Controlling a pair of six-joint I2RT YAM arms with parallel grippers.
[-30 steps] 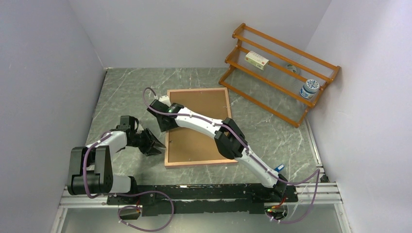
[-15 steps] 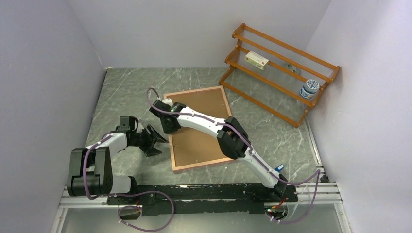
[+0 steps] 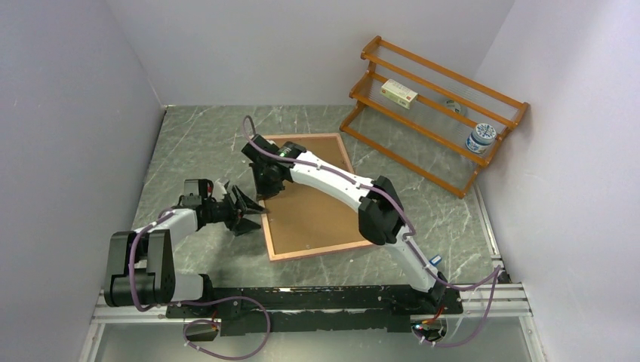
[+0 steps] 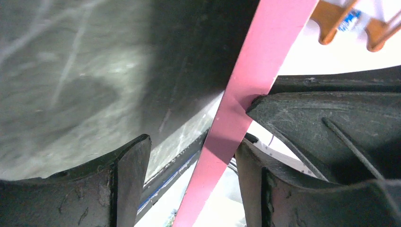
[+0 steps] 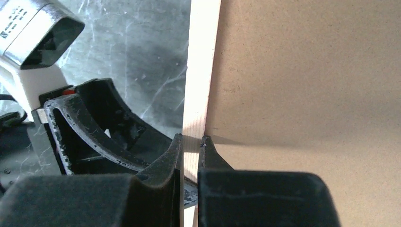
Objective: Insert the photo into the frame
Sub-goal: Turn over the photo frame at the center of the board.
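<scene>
So in the last second the right gripper [image 5: 191, 140] pinched the frame [image 3: 321, 250] by its rail farthest from the orange rack [image 3: 434, 113] and twisted it, the left gripper [image 3: 247, 210] spread wide around that edge, and I can't see the photo yet.

Top view: the right arm [image 3: 332, 181] is covering a diagonal band of the frame [image 3: 321, 250] and is hiding the fingertips of the right gripper [image 3: 263, 194]. The frame's front face is facing away from that camera.

Left wrist view: the frame's pink edge is running off the picture at top and bottom. The rack [image 4: 331, 19] is showing blurred and cropped at the upper right.

The printing on the box [image 3: 399, 93] is appearing too small to read.
</scene>
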